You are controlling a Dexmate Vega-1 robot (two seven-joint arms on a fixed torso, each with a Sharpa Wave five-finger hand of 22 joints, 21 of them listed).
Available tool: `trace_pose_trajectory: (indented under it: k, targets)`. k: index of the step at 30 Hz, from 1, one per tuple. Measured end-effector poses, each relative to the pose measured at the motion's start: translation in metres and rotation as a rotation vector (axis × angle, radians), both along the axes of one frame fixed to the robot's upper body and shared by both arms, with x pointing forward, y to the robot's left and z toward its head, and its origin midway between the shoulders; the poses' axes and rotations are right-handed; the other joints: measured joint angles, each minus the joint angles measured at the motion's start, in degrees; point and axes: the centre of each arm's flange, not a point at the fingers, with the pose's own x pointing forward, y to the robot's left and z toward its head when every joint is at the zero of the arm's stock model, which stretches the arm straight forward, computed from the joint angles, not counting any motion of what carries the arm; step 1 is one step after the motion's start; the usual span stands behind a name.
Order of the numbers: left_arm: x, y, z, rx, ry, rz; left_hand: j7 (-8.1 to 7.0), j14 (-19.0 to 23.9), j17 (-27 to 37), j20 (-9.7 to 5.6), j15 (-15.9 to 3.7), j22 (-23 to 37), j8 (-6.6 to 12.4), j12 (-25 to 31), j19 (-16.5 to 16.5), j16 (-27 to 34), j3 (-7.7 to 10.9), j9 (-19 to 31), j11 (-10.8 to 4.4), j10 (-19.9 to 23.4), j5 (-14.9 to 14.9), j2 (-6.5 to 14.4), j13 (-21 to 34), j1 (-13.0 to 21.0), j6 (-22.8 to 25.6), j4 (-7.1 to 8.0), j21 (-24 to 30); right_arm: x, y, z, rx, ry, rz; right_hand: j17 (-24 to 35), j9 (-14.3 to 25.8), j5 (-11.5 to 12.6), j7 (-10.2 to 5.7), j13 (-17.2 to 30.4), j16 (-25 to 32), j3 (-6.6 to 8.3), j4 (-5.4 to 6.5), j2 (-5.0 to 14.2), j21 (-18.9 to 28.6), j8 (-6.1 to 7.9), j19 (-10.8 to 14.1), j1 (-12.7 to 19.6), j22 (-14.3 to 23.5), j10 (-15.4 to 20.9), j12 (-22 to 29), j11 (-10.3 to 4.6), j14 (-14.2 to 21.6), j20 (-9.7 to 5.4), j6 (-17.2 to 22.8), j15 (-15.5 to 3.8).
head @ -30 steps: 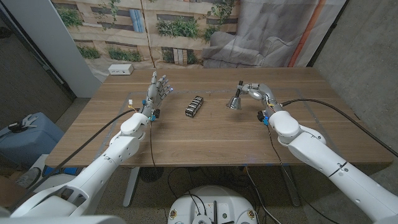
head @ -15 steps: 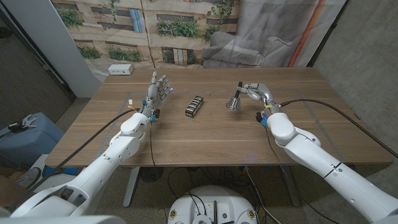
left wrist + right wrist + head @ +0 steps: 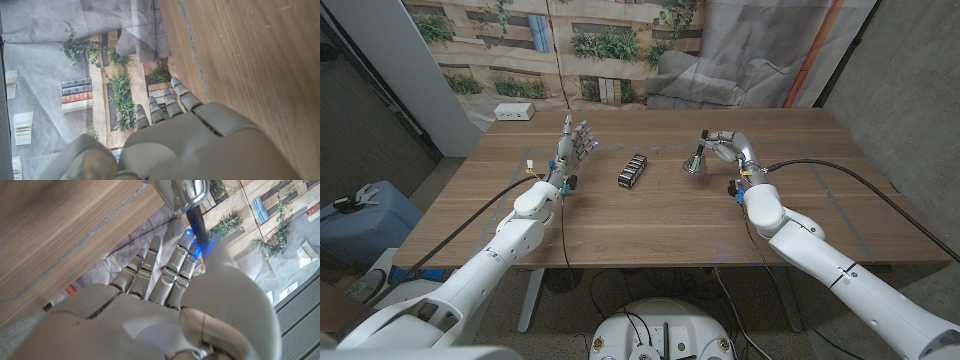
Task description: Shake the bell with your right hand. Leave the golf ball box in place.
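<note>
At the wooden table, I have the right hand out over the far right part of the top, its fingers curled around the dark handle of the bell. The bell hangs tilted off the hand toward the middle of the table, mouth angled down and to the robot's left, and looks lifted clear of the wood. In the right wrist view the chrome cup sits just past my fingertips, the handle running back between them.

The left hand stands on its edge at the left, fingers spread and holding nothing.

The golf ball box lies between the two hands, near the bell's mouth but apart from it.

To shake well, I judge the motion should come from short wrist flicks, kept high and angled away from the box, with the grip firm enough that the handle cannot slip.
</note>
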Motion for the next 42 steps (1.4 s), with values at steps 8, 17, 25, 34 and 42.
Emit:
trace_pose_trajectory:
  k: [8,17,25,34,42]
  targets:
    - [0.000,0.000,0.000,0.000,0.000,0.000,0.00,0.0,0.0,0.00,0.00,0.0,0.00,0.0,0.0,0.0,0.00,0.0,0.00,0.0,0.0,0.0,0.0,0.0,0.0,0.00,0.0,0.002,0.002,0.000,-0.023,-0.027,-0.026,0.4,0.2,-0.1,-0.29,0.1,0.0,0.00,0.00,-0.36,0.0,0.00,0.0,1.3,0.0,-0.5,0.0,-0.11,-0.2,0.00,-0.3,0.22]
    - [0.000,0.000,0.000,0.000,0.000,0.000,0.00,0.0,0.0,0.00,0.00,0.0,0.00,0.0,0.0,0.0,0.00,0.0,0.00,0.0,0.0,0.0,0.0,0.0,0.0,0.00,0.0,0.002,0.003,0.000,-0.045,-0.060,-0.051,0.8,0.5,-0.2,-0.59,0.1,0.5,0.00,0.00,-0.29,0.0,-0.37,0.0,2.1,0.0,-0.9,0.0,-0.11,-0.4,0.00,-0.6,0.01]
    - [0.000,0.000,0.000,0.000,0.000,0.000,0.00,0.0,0.0,0.00,0.00,0.0,0.00,0.0,0.0,0.0,0.00,0.0,0.00,0.0,0.0,0.0,0.0,0.0,0.0,0.00,0.0,0.006,0.005,-0.004,-0.063,-0.071,-0.071,1.1,0.5,-0.2,-0.58,0.2,1.0,-0.01,0.01,-0.81,0.0,-0.43,0.0,3.2,0.0,-0.9,0.0,-0.11,-0.4,0.00,-0.6,0.01]
    - [0.000,0.000,0.000,0.000,0.000,-0.001,0.00,0.0,0.0,0.00,0.00,0.0,0.00,0.0,0.0,0.0,0.00,0.0,0.00,0.0,0.0,0.0,0.0,0.0,0.0,0.00,0.0,0.010,0.007,-0.007,-0.089,-0.076,-0.092,1.1,0.5,-0.2,-0.57,0.1,1.1,-0.18,0.18,-0.81,0.0,-0.45,0.2,3.2,0.0,-1.4,-0.2,0.00,-0.4,-0.22,-0.6,0.01]
    - [0.000,0.000,0.000,0.000,0.000,-0.001,0.00,0.0,0.0,0.00,0.00,0.0,0.00,0.0,0.0,0.0,0.00,0.0,0.00,0.0,0.0,0.0,0.0,0.0,0.0,0.00,0.0,0.014,0.008,-0.012,-0.108,-0.066,-0.109,1.1,0.5,-0.2,-0.57,0.2,1.1,-0.18,0.18,-0.71,0.0,-0.59,0.2,3.3,0.0,-1.4,-0.2,0.00,-0.4,-0.22,-0.6,0.01]
